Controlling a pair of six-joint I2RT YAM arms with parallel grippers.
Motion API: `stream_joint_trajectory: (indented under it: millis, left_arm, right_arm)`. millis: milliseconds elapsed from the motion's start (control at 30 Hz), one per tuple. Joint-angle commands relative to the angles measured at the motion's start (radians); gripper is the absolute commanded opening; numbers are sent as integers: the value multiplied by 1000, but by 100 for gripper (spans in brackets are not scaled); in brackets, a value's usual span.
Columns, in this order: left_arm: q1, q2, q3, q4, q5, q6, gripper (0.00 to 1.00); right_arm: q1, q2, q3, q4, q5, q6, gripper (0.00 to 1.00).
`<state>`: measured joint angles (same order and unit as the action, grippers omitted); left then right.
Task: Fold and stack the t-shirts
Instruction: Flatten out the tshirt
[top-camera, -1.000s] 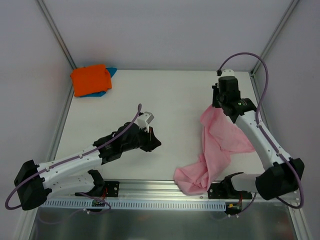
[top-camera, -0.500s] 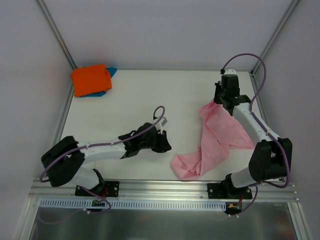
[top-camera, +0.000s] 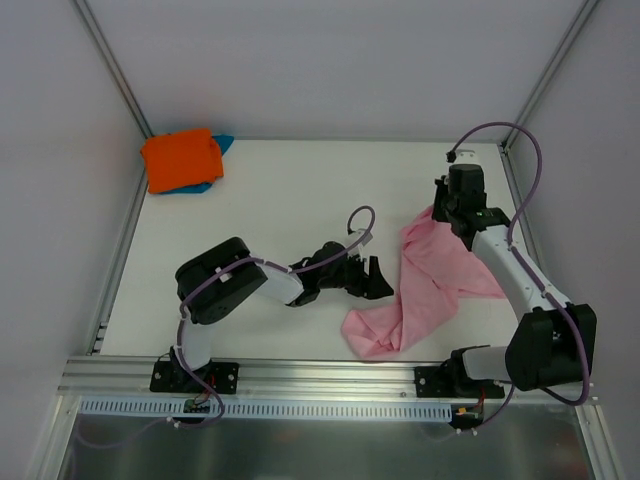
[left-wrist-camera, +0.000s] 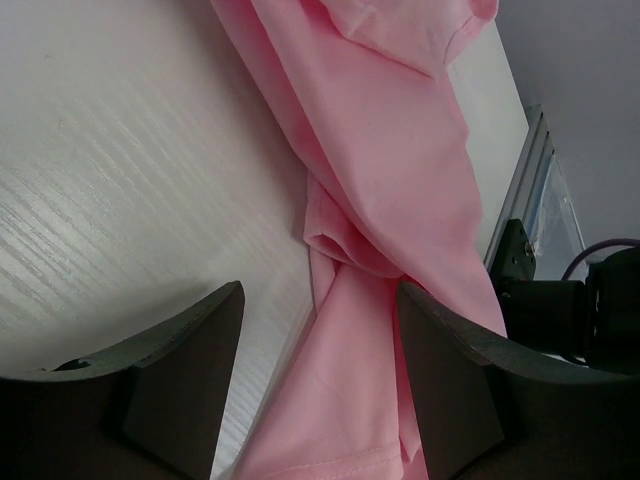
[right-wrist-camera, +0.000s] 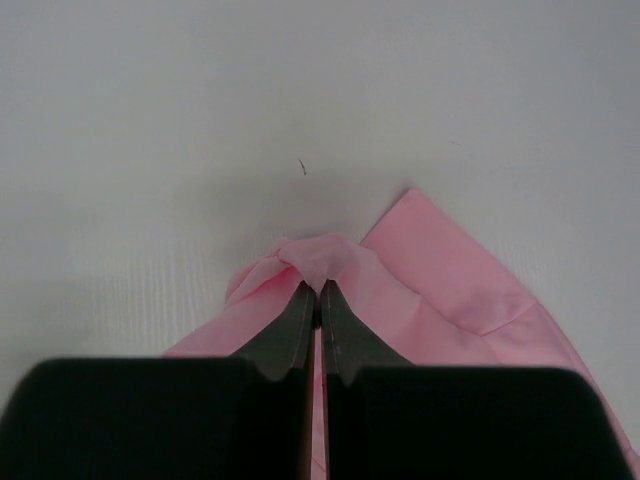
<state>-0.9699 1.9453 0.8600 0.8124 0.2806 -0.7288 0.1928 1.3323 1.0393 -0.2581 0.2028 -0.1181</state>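
A light pink t-shirt (top-camera: 430, 275) lies crumpled and stretched out on the right half of the white table. My right gripper (top-camera: 441, 213) is shut on a bunched bit of its far end (right-wrist-camera: 318, 258). My left gripper (top-camera: 378, 281) is open, low over the table just left of the shirt's lower part. In the left wrist view its fingers (left-wrist-camera: 180, 370) stand either side of a pink fold (left-wrist-camera: 380, 180) without pinching it. A folded bright orange t-shirt (top-camera: 182, 158) lies on a teal-blue one (top-camera: 223, 144) at the far left corner.
A metal rail (top-camera: 330, 372) runs along the near edge of the table, with both arm bases on it. Grey walls and slanted frame posts (top-camera: 112, 70) close in the left, right and back sides.
My left arm has swung right across the table to the pink t-shirt and its jaws have opened. The right gripper shifted slightly, and the shirt's lower end slid back from the front rail.
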Motion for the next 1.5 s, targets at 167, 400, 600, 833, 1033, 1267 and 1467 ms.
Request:
stream_joint_trajectory:
  millis: [167,400,600,833,1033,1267,1467]
  left_arm:
    - [-21,89,65,168,57,-58,62]
    - [-27,159,129,163,68,-67,61]
    - [-36,198,171,140,74,-67,59]
    - [-47,126,162,-56,-3,46,57]
    - [-44,80,80,-99,-57,98,56]
    - [-43,119,54,-67,-49,69,56]
    - [-43,156,106,-90,-50,75,56]
  right_arm:
    - [-12,-47,7,14,26,0,0]
    - [-27,-56,10,11,15,0,1]
    - [-41,-71,4,14,6,5,1]
    - [-47,-70,1,14,-5,9,0]
    - [-49,-65,-4,17,-8,11,1]
    - [-49,-65,-2,16,-11,11,0]
    - [-49,-71,-1,13,-9,8,1]
